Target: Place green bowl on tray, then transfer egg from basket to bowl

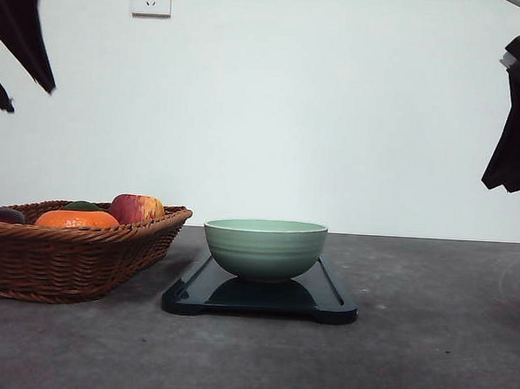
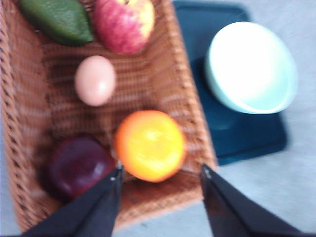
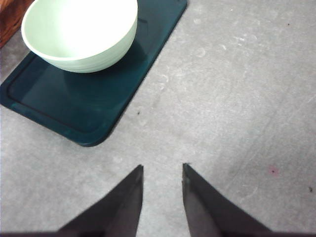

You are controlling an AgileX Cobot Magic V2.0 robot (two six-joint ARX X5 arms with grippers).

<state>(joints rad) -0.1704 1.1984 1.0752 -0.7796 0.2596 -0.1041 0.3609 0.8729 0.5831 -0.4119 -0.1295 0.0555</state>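
Observation:
The green bowl (image 1: 265, 246) stands upright and empty on the dark tray (image 1: 329, 296) at the table's middle. In the left wrist view the bowl (image 2: 251, 66) and tray (image 2: 247, 136) lie just beside the basket (image 2: 185, 98). The egg (image 2: 95, 80), pale pink-beige, lies on the basket's floor between an apple and a dark plum. My left gripper (image 2: 161, 170) is open high above the basket's near end, over the orange, holding nothing; in the front view it (image 1: 31, 98) hangs at the upper left. My right gripper (image 3: 162, 167) is open over bare table beside the tray, raised at the upper right (image 1: 502, 183).
The wicker basket (image 1: 73, 259) at the front view's left also holds an orange (image 2: 149, 145), a red-yellow apple (image 2: 124, 23), a green avocado (image 2: 59, 19) and a dark plum (image 2: 79, 165). Grey tabletop (image 3: 237, 98) stretches to the right of the tray. A white wall stands behind.

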